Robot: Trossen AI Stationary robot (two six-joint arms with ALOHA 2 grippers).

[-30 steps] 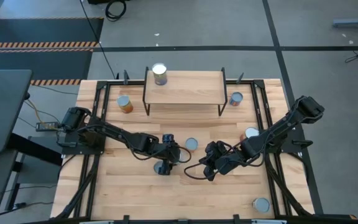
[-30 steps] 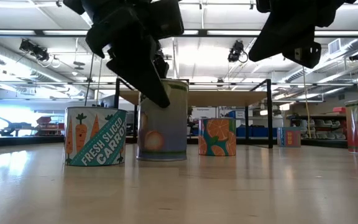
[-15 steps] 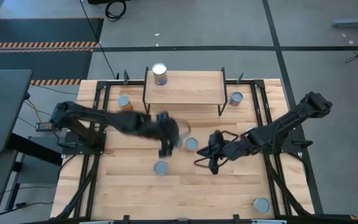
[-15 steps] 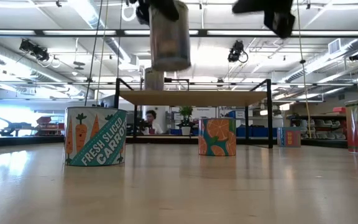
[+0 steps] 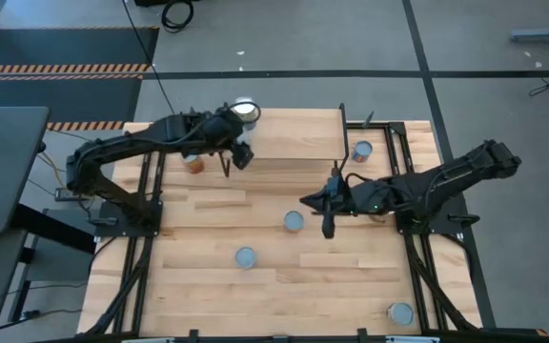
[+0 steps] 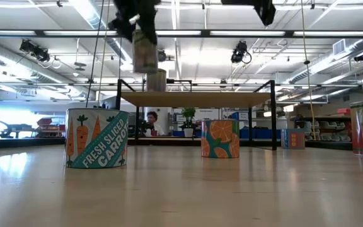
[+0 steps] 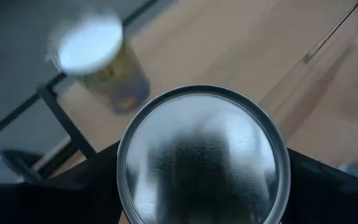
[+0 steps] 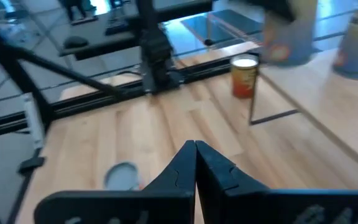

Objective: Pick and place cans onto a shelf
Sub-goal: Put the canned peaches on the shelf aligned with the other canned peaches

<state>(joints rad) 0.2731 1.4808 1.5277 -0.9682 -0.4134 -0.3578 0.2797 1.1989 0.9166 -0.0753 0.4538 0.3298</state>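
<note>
The shelf (image 5: 289,138) stands at the table's far side, one can (image 5: 245,111) upright on its left end. My left gripper (image 5: 238,152) hovers at that end, shut on another can (image 6: 145,53), whose silvery top (image 7: 202,155) fills the left wrist view. That held can hangs above the shelf board (image 6: 197,98), beside the standing can (image 6: 156,81). My right gripper (image 5: 327,224) is shut on nothing, raised over the table's middle, well above the cans (image 5: 294,221) on the table. My left gripper holds the can by its side wall (image 7: 124,186), pinched between the two fingers (image 7: 98,186), which lie on opposite sides just below the rim. They slant down from the table's left. The can is lifted clear, close to upright, top toward the wrist camera.
More cans stand on the table: an orange one (image 5: 192,160) left of the shelf, a bluish one (image 5: 361,151) to its right, one (image 5: 246,256) near the middle, one (image 5: 400,312) at the near right corner. Black frame rails (image 5: 151,191) run along both sides.
My left gripper has lifted the can off the middle of the table and carried it up and toward the far edge, to the shelf's left end, turning as it went. My right gripper has risen and drawn toward the far edge, staying shut.
</note>
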